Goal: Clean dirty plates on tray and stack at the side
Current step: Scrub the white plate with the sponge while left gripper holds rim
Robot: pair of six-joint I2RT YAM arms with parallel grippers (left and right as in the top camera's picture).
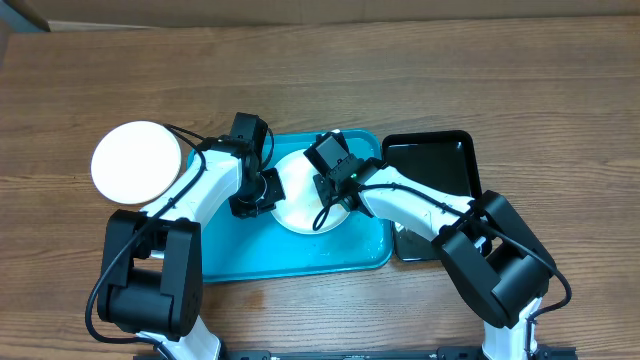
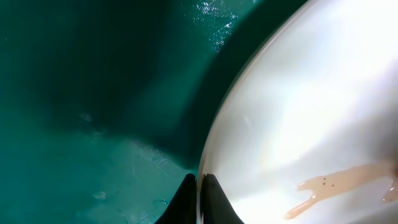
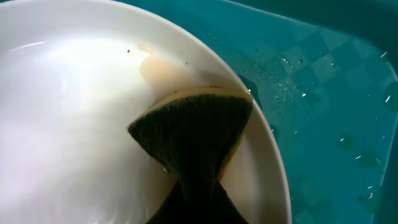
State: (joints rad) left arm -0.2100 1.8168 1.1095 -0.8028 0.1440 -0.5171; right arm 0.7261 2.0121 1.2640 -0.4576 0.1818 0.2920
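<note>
A white plate [image 1: 300, 205] lies in the turquoise tray [image 1: 290, 258]. My left gripper [image 1: 262, 188] is shut on the plate's left rim; in the left wrist view the fingers [image 2: 200, 186] pinch the rim [image 2: 214, 137], and a brown smear [image 2: 336, 186] shows on the plate. My right gripper [image 1: 335, 190] is shut on a sponge with a dark scrub face [image 3: 193, 130] and presses it on the plate [image 3: 68, 124] near its rim, beside a pale brown smear [image 3: 158, 71]. A white plate [image 1: 136, 161] lies on the table left of the tray.
A narrow black tray [image 1: 432, 165] stands right of the turquoise tray, under my right arm. Water drops [image 3: 292, 87] lie on the tray floor. The wooden table [image 1: 450, 70] stretches behind.
</note>
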